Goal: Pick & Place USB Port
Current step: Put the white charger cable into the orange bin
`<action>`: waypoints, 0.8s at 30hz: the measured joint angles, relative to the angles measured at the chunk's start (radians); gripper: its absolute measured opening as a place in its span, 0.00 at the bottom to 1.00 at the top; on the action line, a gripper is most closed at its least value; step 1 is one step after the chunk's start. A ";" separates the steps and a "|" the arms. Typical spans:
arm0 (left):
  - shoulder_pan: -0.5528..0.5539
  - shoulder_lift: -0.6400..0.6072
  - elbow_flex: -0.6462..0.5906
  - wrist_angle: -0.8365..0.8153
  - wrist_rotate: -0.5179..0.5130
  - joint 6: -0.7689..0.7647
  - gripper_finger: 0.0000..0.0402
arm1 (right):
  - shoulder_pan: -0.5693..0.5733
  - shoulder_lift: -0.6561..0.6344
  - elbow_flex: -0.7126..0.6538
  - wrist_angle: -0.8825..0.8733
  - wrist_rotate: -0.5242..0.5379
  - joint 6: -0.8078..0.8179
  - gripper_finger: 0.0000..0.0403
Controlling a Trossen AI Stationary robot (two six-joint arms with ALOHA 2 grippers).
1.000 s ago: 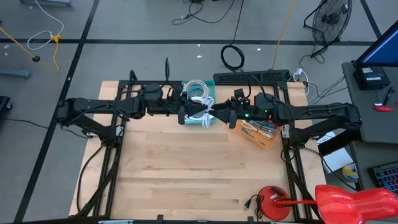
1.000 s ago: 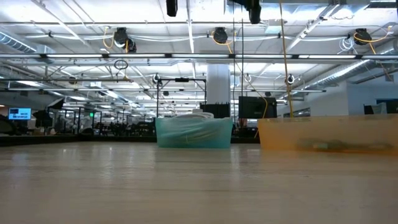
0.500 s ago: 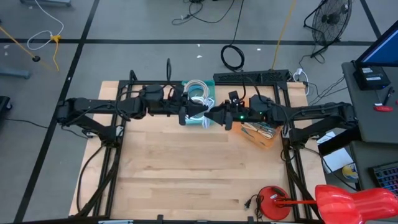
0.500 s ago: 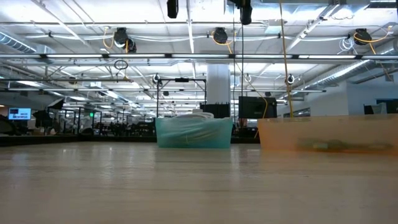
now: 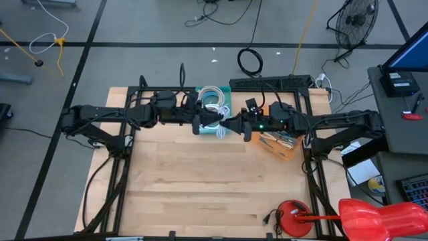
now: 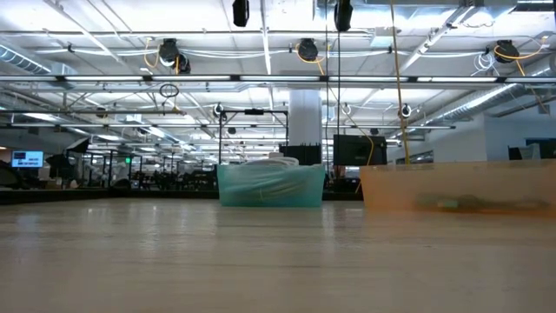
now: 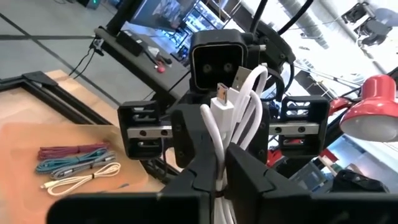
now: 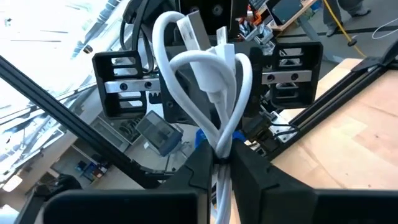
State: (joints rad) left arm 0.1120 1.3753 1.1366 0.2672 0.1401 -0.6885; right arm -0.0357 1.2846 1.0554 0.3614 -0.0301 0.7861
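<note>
Both arms meet high over the far middle of the bench (image 5: 187, 181), and the reason seems plain: a handover in mid-air. From the left, the left gripper (image 5: 208, 122) reaches in over the teal bin (image 5: 215, 106), its fingers (image 7: 205, 177) pressed together on a bundled white USB cable (image 7: 231, 115), so the loops and plugs stand up clear of the fingers. The right gripper (image 5: 235, 125) faces it nose to nose, and its own fingers (image 8: 200, 163) are pinched on the same bundle at the waist. I judge both hold it so the right arm can carry it off to the orange bin (image 5: 279, 142) just to the right, where other cables already lie; which side gives and which takes I cannot be sure

From above, the two grippers are only a dark knot between the bins, but the white cable itself shows plainly there. The wrist views settle it: the left wrist view shows the plugs pointing up in front of the other arm's camera block, with coloured coiled cables (image 7: 78, 165) lying below in the orange bin. The right wrist view shows the white loops (image 8: 208, 81) from the opposite side, against the left arm. The table-level view misses the grip altogether; only two dark arm parts hang at its top edge, above the teal bin (image 6: 269, 185) and the orange one (image 6: 456, 186), both sitting at the far edge
</note>
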 joint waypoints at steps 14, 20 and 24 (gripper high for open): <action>0.038 -0.066 0.000 -0.140 0.041 0.024 0.11 | -0.003 -0.068 0.000 -0.242 -0.009 -0.057 0.06; 0.047 -0.069 0.000 -0.202 0.045 0.024 0.11 | -0.011 -0.141 0.000 -0.472 0.014 -0.107 0.06; 0.037 -0.070 0.000 -0.243 0.052 0.025 0.12 | -0.017 -0.193 -0.001 -0.776 0.104 -0.134 0.06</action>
State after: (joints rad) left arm 0.1493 1.3056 1.1370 0.0239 0.1920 -0.6636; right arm -0.0525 1.0915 1.0542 -0.4142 0.0738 0.6525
